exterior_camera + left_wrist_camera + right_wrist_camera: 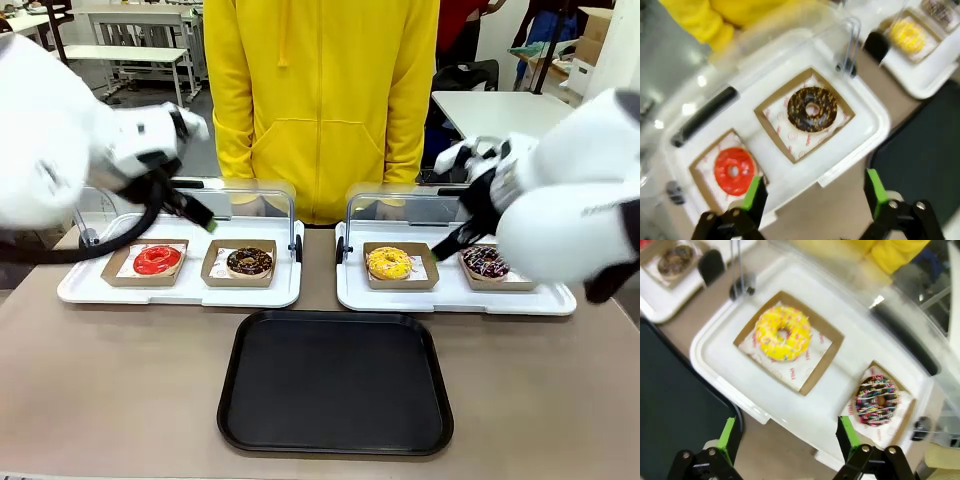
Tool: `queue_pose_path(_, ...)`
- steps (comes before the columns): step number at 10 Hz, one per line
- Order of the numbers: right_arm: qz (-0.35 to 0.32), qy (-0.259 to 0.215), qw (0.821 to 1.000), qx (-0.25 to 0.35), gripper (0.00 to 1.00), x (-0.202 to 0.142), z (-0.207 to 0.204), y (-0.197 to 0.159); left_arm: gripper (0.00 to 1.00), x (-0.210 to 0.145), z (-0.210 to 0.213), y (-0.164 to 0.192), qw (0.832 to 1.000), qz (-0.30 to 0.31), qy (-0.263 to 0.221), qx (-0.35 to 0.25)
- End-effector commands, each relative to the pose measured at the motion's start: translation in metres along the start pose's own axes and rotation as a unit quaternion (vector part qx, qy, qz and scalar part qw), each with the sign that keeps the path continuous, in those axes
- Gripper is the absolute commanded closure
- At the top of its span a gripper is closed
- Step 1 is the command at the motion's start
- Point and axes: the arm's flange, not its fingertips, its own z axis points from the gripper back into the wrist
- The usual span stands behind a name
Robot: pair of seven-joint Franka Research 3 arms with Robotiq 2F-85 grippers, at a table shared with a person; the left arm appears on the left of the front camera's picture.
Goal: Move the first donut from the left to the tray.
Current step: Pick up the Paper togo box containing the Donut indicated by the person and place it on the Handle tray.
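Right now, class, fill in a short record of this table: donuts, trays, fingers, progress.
Red donut: far left, in its cardboard tray on the left white tray
Chocolate donut: beside it, same white tray
Yellow donut, sprinkled donut: on the right white tray
Black tray: near side, centre, bare
Left gripper: fingers open, holding nothing
Right gripper: fingers open, holding nothing
Progress: red donut not yet moved

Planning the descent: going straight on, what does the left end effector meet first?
Probably the chocolate donut in its cardboard tray; depth is unclear.
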Motion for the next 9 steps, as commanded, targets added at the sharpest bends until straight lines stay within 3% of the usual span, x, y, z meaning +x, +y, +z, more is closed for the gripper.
queue_pose_path(1,-0.005,-0.025,0.999,0.03,0.0,0.004,0.053,-0.05,0.0,0.013,0.036,0.048,0.997,-0.019,0.013,-0.067)
queue_pose_path(3,0.009,-0.068,0.994,0.086,0.0,-0.019,0.09,-0.105,0.0,0.009,0.069,0.092,0.987,-0.072,0.014,-0.141)
queue_pose_path(5,0.049,-0.13,0.981,0.133,0.0,-0.053,0.126,-0.151,0.0,-0.015,0.093,0.141,0.972,-0.124,-0.021,-0.199)
queue_pose_path(9,0.063,-0.216,0.958,0.176,0.0,-0.11,0.155,-0.203,0.0,-0.083,0.11,0.22,0.95,-0.166,-0.111,-0.238)
